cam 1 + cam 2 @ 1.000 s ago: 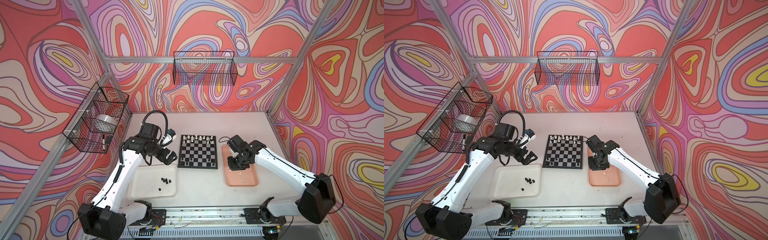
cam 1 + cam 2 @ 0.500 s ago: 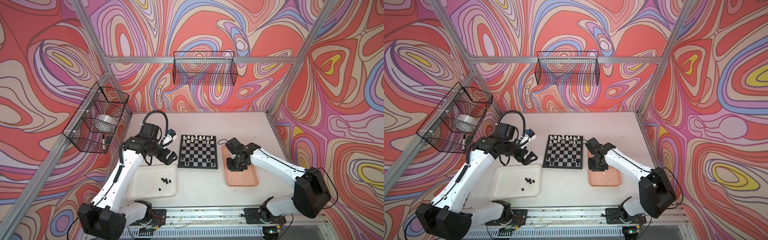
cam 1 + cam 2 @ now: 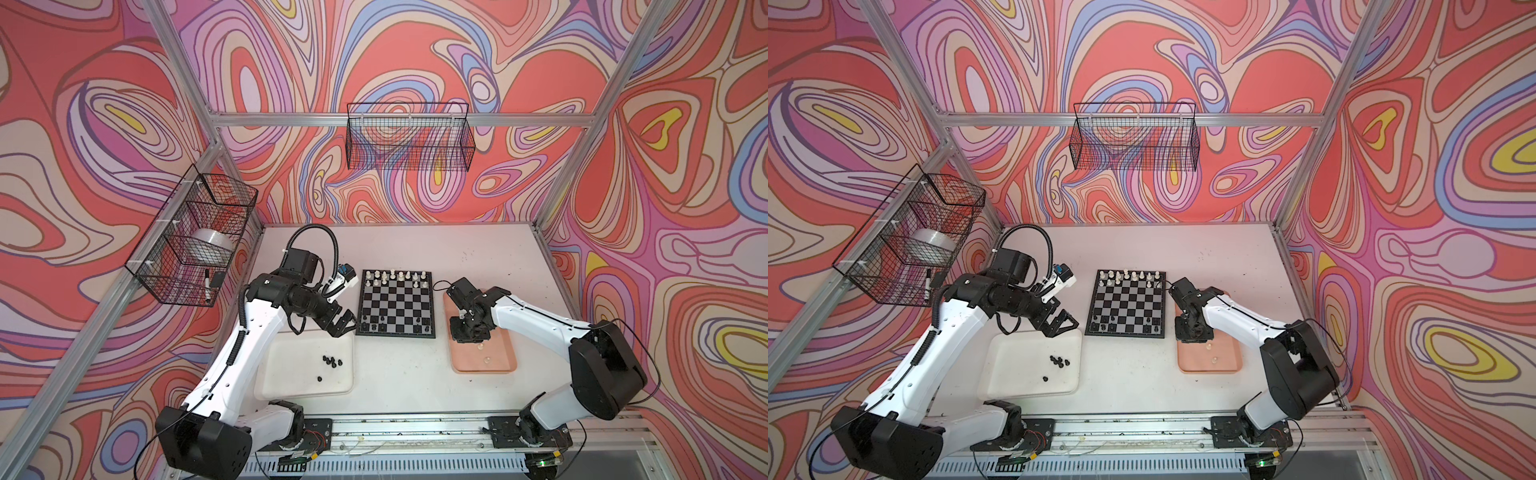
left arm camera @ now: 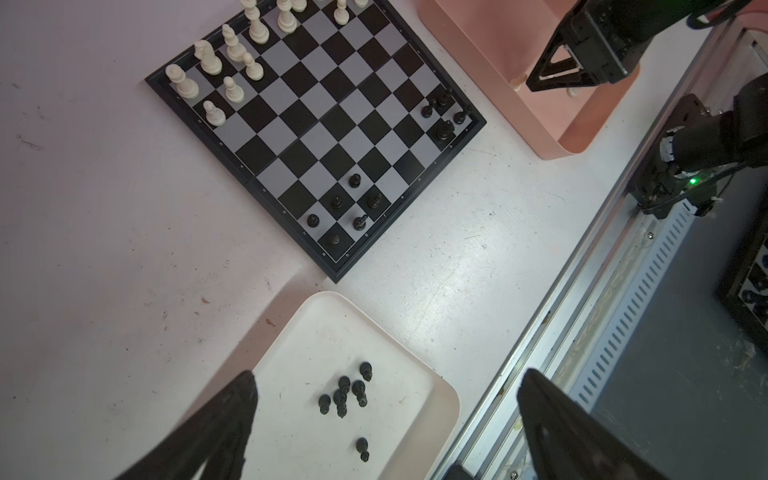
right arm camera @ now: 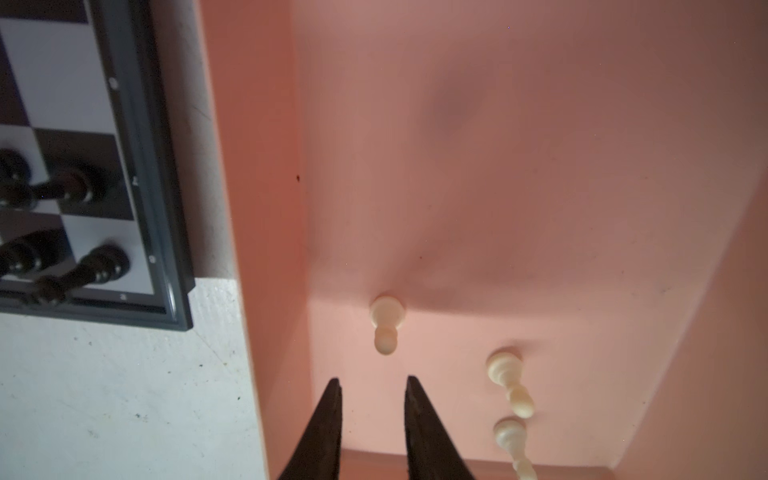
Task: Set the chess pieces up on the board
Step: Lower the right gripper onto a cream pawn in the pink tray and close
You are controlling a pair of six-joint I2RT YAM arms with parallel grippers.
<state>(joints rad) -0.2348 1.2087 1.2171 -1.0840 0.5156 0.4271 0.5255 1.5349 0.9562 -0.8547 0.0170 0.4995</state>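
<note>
The board (image 3: 397, 303) lies mid-table, with cream-white chess pieces (image 3: 395, 276) on its far rows and black ones (image 3: 374, 328) on its near rows. More black pieces (image 4: 345, 395) lie loose in the white tray (image 3: 291, 374). My left gripper (image 4: 388, 374) hangs wide open above that tray's far corner, holding nothing. Three cream-white pieces lie in the pink tray (image 5: 498, 166). The nearest pawn (image 5: 386, 322) lies just beyond my right gripper (image 5: 372, 379). The right gripper's jaws stand a narrow gap apart with nothing between them, low over the tray's board-side part.
A wire basket (image 3: 195, 241) holding a tape roll hangs on the left wall. Another wire basket (image 3: 409, 137) hangs on the back wall. An aluminium rail (image 3: 395, 432) runs along the table's front edge. The right arm (image 3: 540, 324) reaches over the pink tray.
The right arm's elbow has swung inward. Its gripper has sunk a little over the pink tray and its jaws have narrowed slightly. The left arm has moved slightly.
</note>
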